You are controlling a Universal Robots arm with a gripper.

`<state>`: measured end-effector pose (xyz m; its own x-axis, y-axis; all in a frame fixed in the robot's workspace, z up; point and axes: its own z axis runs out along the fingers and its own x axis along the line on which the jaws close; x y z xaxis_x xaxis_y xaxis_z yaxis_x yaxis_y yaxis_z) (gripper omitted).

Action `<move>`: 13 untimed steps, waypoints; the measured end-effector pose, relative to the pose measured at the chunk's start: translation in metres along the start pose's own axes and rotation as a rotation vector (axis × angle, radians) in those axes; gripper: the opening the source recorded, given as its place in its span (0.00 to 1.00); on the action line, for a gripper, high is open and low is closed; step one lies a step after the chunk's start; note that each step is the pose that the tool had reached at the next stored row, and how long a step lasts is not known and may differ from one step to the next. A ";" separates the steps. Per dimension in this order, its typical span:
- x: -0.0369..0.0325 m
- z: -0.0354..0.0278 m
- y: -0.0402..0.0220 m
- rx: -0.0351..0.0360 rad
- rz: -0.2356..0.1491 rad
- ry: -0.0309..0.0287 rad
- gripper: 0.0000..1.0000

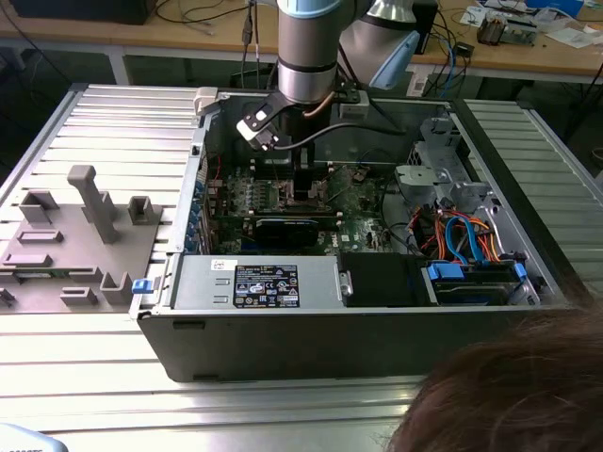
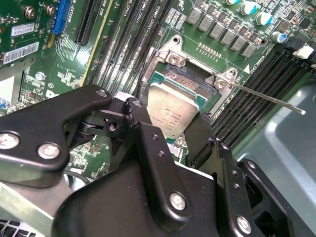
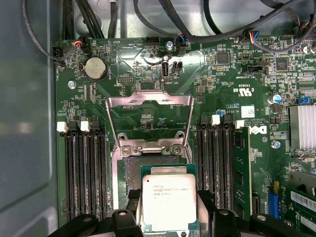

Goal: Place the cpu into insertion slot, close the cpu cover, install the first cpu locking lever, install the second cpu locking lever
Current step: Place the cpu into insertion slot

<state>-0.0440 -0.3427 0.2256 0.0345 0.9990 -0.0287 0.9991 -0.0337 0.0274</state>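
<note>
A: Where is the cpu [image 3: 169,195]?

B: Your gripper [image 3: 168,205] has it: one flat square chip with a dull silver top and a thin green rim. Two black fingers [image 3: 206,206] pinch it by opposite edges. It hangs low over the slot [image 3: 148,170] and covers the part nearest the gripper. You cannot tell from either wrist view whether it touches.

A: And the slot itself?

B: One dark square, finely grained with pins, inside a silvery rim on the green board [image 3: 89,103]. A strip of it lies bare beyond the chip.

A: The cover?

B: Your cover [image 3: 149,102] is swung open. It is a thin bright steel frame with one square window, hinged by two screws at the slot's edge away from the gripper. In the second wrist view, one thin steel lever [image 2: 266,96] juts out free past a corner of the slot.

A: What lies around that?

B: Two banks of long black memory slots [image 3: 86,173], one on each side of the slot. One round coin cell [image 3: 96,68] sits beyond the cover. In the exterior view, your arm [image 1: 306,47] reaches down into one grey metal case [image 1: 377,320], which lies open on its side.
</note>
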 end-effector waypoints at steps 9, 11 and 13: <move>0.0001 0.0028 -0.0001 0.0000 -0.001 0.0001 0.54; 0.0001 0.0032 -0.0001 -0.0001 -0.001 0.0001 0.54; 0.0002 0.0039 -0.0001 0.0000 -0.001 0.0001 0.54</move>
<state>-0.0440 -0.3426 0.2217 0.0332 0.9990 -0.0286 0.9991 -0.0324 0.0274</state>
